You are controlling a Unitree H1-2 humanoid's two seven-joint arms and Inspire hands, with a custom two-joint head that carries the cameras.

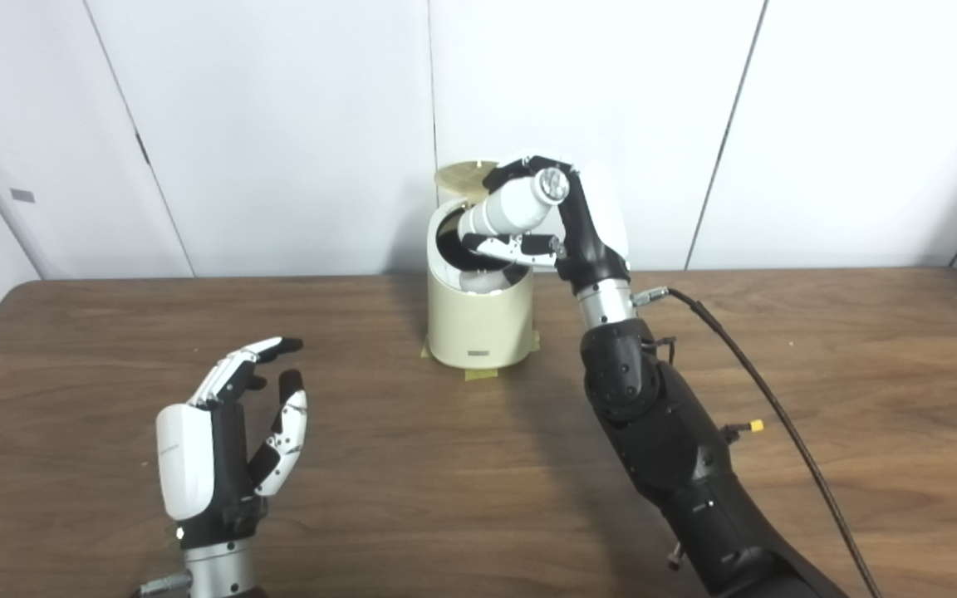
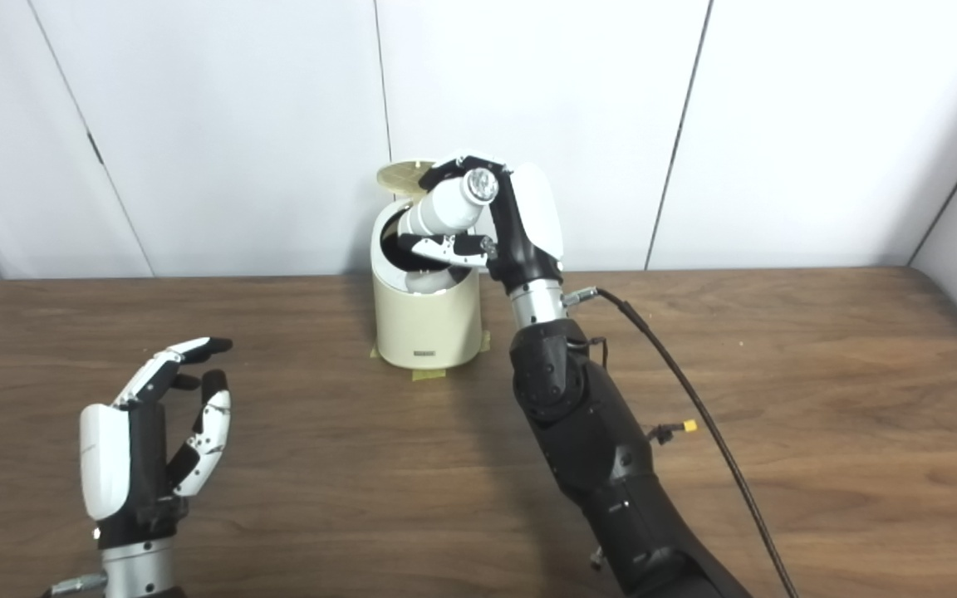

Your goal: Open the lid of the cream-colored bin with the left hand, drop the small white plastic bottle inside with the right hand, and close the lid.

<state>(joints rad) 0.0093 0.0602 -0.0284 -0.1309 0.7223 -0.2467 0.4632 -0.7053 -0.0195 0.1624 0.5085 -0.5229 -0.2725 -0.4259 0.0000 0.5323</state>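
The cream-colored bin [image 1: 480,328] stands at the back middle of the table with its lid [image 1: 459,174] tipped up behind the opening. My right hand [image 1: 566,220] is above the bin's right rim, shut on the small white plastic bottle [image 1: 508,210]. The bottle is tilted, its lower end pointing down into the bin's mouth and its cap end up to the right. My left hand [image 1: 229,432] is open and empty, raised above the front left of the table, well apart from the bin. The same scene shows in the right eye view, with the bin [image 2: 427,320] and bottle [image 2: 448,208].
A black cable [image 1: 765,390] runs from my right wrist over the table to the front right. Yellow tape tabs [image 1: 478,374] sit at the bin's base. A white panelled wall stands close behind the bin.
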